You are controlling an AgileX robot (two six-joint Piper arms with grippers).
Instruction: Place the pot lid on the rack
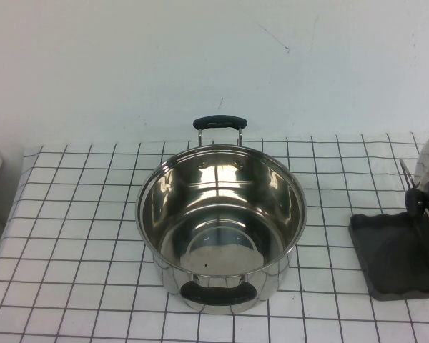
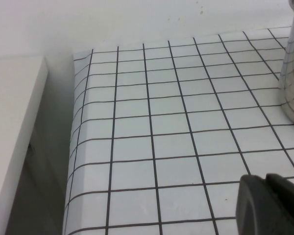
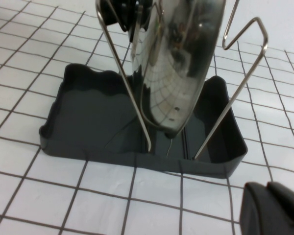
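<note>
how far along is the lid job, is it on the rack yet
It looks done: the pot lid stands on edge between the wire prongs of the rack, and the pot sits open. Nothing is in hand; the left gripper and right gripper show only at their wrist views' edges. Nothing visible remains.

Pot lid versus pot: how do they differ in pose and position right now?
The pot lid stands on edge between the wire prongs of the rack at the table's right edge; the pot sits upright and open mid-table. The lid has one black knob; the pot has two black handles. Both are mirror-shiny steel. Only a dark tip of the left gripper and of the right gripper shows.
</note>
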